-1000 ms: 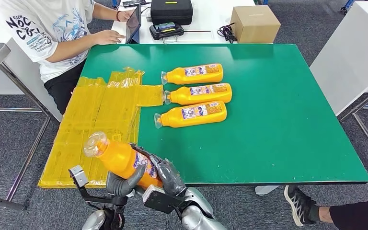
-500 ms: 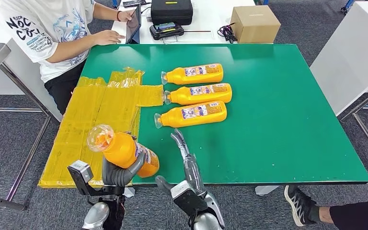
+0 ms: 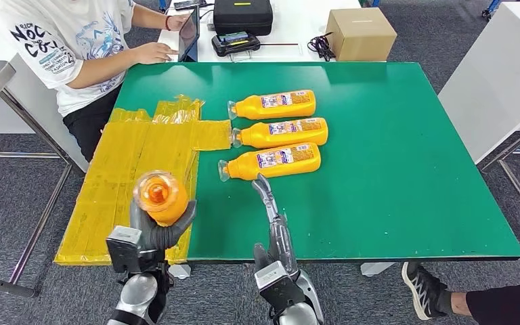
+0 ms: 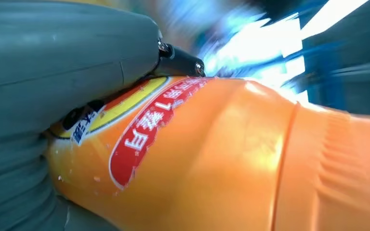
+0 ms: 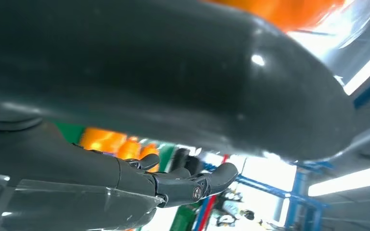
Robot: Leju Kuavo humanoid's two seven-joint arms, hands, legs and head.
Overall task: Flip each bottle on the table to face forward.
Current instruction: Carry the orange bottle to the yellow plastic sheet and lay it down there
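Observation:
My left hand (image 3: 154, 233) grips an orange bottle (image 3: 160, 198) above the table's near left edge, its clear cap end pointing up at the head camera. Close up in the left wrist view, the bottle (image 4: 231, 159) shows a red and yellow label, with my thumb (image 4: 53, 72) wrapped over it. My right hand (image 3: 275, 223) is open, fingers pointing forward and up above the table, holding nothing; its fingers (image 5: 183, 183) appear in the right wrist view. Three more orange bottles lie on their sides in a row on the green table (image 3: 393, 169): far (image 3: 272, 104), middle (image 3: 281, 133), near (image 3: 271, 162), caps pointing left.
Yellow plastic sheeting (image 3: 135, 169) covers the table's left part. A person (image 3: 74, 47) sits at the far left by a tablet (image 3: 188, 32). A black case (image 3: 242, 15) and a cardboard box (image 3: 360, 32) stand on the white table behind. A shoe (image 3: 423, 288) is at lower right.
My right hand drew away from the bottle and rose, fingers open. My left hand turned the bottle so its cap end now points upward.

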